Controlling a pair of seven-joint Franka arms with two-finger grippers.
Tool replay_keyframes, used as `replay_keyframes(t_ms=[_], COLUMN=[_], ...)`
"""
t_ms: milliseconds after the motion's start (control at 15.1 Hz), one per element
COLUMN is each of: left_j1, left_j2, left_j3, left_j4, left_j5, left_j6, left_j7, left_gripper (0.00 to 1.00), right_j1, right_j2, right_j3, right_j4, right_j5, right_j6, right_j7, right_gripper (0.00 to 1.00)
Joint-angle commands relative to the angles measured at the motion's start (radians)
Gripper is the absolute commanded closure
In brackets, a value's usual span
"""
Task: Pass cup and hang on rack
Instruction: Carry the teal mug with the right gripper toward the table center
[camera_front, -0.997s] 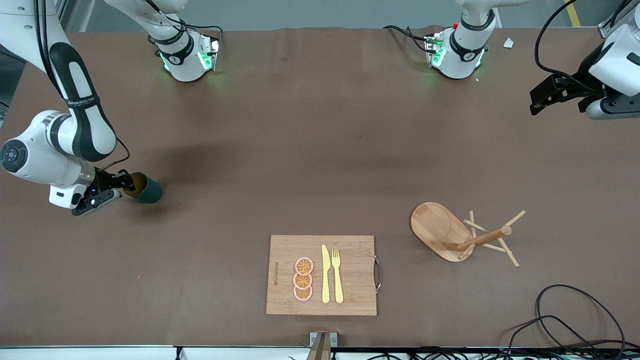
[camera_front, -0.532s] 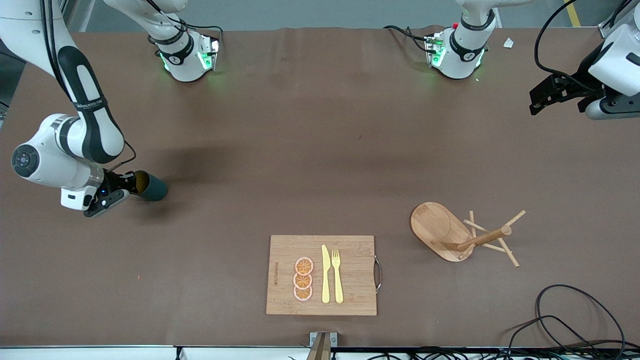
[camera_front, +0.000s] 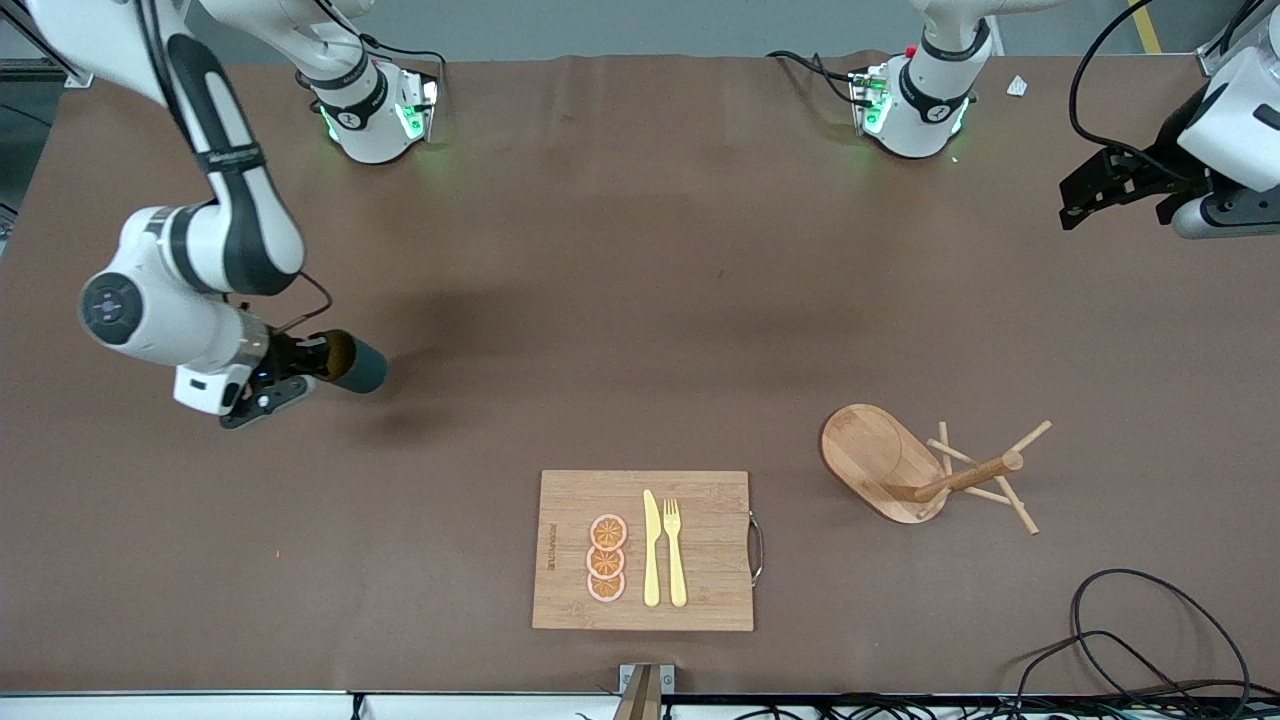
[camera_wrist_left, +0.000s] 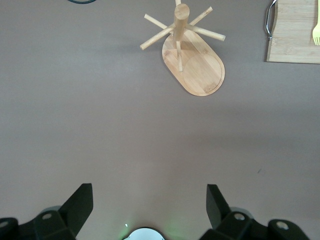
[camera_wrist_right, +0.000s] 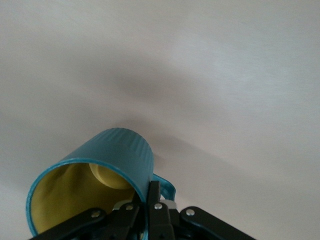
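The cup (camera_front: 352, 363) is held by its rim in the closed right gripper (camera_front: 300, 362) and has been carried, tilted, toward the table's middle since a second ago. The left gripper (camera_front: 1075, 205) waits open at its end of the table. The rack (camera_front: 925, 470) stands untouched; the handover is judged next.

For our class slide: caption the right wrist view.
Right gripper pinching the rim of a tilted cup above the table.
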Motion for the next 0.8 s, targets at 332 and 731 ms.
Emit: replay_keyframes(t_ms=[332,731], left_j1=[0.003,0.005], left_j2=[0.005,0.007], left_j3=[-0.003,-0.002], left_j4=[0.019,0.019], left_j5=[-0.012,-0.012], left_j6=[-0.003,-0.002], left_j7=[-0.007,-0.007], left_gripper=[0.0,0.0], right_j1=[0.402,0.577], right_j2=[0.061,0.34], right_j3=[-0.009,-0.009], right_j4=[0.13,0.447], right_j5=[0.006,0.007], right_j6=[0.002,0.001], right_j7=[0.697,1.056], right_gripper=[1.0,1.0])
